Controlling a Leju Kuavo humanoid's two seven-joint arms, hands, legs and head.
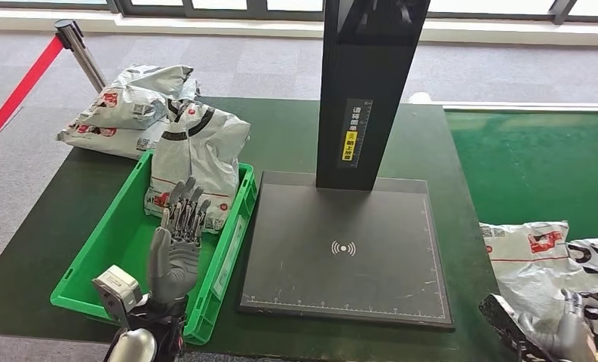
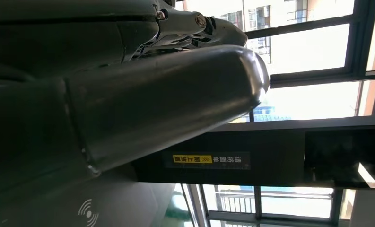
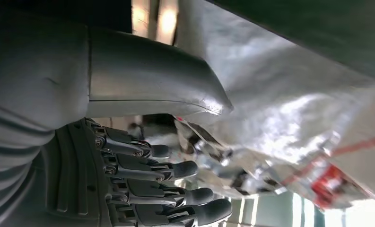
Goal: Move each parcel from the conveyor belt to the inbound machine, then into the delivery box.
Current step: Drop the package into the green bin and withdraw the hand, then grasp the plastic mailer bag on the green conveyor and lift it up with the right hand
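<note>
The green-topped desk (image 1: 295,143) carries the inbound machine (image 1: 348,249) — a dark flat scan plate with a black upright post — and, just left of it, the green delivery box (image 1: 122,249). One grey parcel in the box (image 1: 194,162) leans against its far wall; more bagged parcels (image 1: 126,109) are heaped on the desk behind it. To the right runs the green conveyor belt (image 1: 529,166), where a parcel (image 1: 525,253) lies at the near end.

The right hand (image 1: 571,335) sits at that parcel's near edge. Its wrist view gives what the head view lacks — the dark fingers (image 3: 176,189) straight and spread, thumb apart, the parcel's crinkled film just beyond the tips and nothing gripped. The left hand (image 1: 176,249) stands upright over the box's near right corner, fingers (image 1: 184,207) extended and empty. Its wrist view adds the machine's yellow label and the windows beyond.
</note>
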